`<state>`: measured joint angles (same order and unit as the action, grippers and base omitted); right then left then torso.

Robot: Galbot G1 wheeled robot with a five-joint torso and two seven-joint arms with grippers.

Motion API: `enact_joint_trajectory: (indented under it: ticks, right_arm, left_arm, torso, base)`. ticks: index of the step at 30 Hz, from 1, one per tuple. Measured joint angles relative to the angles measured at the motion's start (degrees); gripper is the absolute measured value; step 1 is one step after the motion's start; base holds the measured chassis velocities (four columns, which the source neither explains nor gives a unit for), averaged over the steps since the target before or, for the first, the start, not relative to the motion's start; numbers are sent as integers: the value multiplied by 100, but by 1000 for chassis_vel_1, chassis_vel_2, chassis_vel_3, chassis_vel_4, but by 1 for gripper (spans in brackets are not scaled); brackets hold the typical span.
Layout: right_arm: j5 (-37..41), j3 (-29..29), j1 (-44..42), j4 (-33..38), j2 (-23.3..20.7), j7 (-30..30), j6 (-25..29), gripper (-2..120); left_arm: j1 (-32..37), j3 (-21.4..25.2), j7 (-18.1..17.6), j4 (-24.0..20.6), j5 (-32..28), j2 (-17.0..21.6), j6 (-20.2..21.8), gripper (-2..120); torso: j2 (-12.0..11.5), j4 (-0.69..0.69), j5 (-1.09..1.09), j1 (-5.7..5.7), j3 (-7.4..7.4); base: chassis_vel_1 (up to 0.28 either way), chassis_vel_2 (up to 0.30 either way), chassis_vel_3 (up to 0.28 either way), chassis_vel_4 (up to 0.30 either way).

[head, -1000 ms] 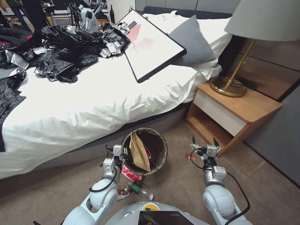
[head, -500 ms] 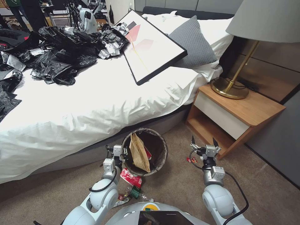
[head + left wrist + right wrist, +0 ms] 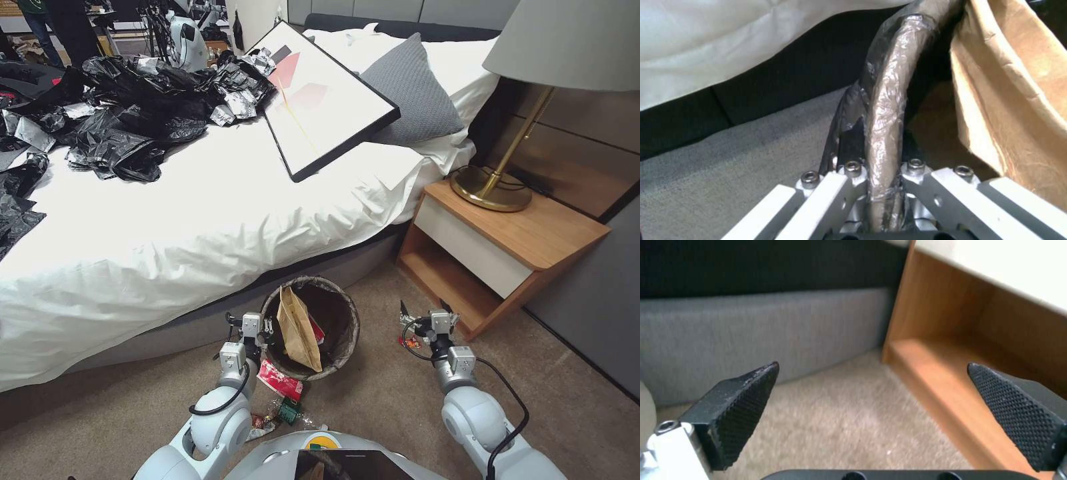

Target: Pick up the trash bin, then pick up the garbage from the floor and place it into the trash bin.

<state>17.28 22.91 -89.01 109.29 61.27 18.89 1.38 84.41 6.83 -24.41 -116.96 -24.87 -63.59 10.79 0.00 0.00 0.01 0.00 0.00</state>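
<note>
The trash bin (image 3: 347, 319) stands on the floor (image 3: 387, 400) by the bed, its dark liner folded over the rim (image 3: 884, 120). A brown paper bag (image 3: 297, 331) leans inside it (image 3: 1018, 100). My left gripper (image 3: 262, 331) is shut on the bin's left rim (image 3: 882, 186). Garbage lies on the carpet: a red wrapper (image 3: 280, 381), a green-labelled bottle (image 3: 291, 410) and another wrapper (image 3: 257, 423) beside my left arm. My right gripper (image 3: 424, 311) hangs open (image 3: 873, 400) just above small red wrappers (image 3: 408, 343), with nothing between its pads (image 3: 742, 406).
The bed (image 3: 200, 220) fills the left, carrying black plastic sheets (image 3: 127, 113), a framed picture (image 3: 320, 93) and a grey pillow (image 3: 413, 87). A wooden nightstand (image 3: 507, 247) with a brass lamp (image 3: 493, 187) stands right of my right gripper. Open carpet lies to the right front.
The camera shifted slightly at first. My right gripper has reached a little forward, left and lower toward the small red wrappers. The left gripper still holds the bin rim.
</note>
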Motion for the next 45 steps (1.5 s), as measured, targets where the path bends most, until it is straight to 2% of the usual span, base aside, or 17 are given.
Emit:
enact_joint_trajectory:
  ticks: [2, 9, 15, 24, 37, 40, 45]
  right_arm:
    - [382, -155, 183, -292, -261, -139, -70, 100]
    - [906, -536, 636, -1144, -788, -677, -278, 100]
    - [1011, -644, 845, -1579, -939, -988, -375, 100]
    - [963, -946, 1238, -2596, -984, -1495, -94, 100]
    - [919, -1083, 1466, -3025, -924, -1717, 108, 100]
    - [853, -1175, 1730, -3461, -821, -1927, 269, 100]
    - [838, -1222, 1939, -3781, -719, -2024, 344, 100]
  left_arm:
    - [40, -3, 0, -22, 22, 9, -5, 0]
    - [113, -93, 0, -34, 128, 19, -27, 0]
    - [92, -183, 0, -21, 147, 27, -29, 0]
    - [66, -231, 1, 12, 154, 41, -29, 0]
    - [48, -235, 1, 35, 157, 36, -30, 0]
    - [18, -241, -2, 50, 157, 29, -30, 0]
    - [-6, -241, -2, 75, 152, 27, -28, 0]
  torso:
    - [0, 0, 0, 0, 0]
    - [0, 0, 0, 0, 0]
    - [0, 0, -1, 0, 0]
    - [0, -1, 0, 0, 0]
    - [0, 0, -1, 0, 0]
    - [0, 1, -1, 0, 0]
    - [0, -1, -2, 0, 0]
  base:
    - [0, 0, 0, 0]
    - [0, 0, 0, 0]
    - [0, 0, 0, 0]
    - [0, 0, 0, 0]
    - [0, 0, 0, 0]
    - [0, 0, 0, 0]
    - [0, 0, 0, 0]
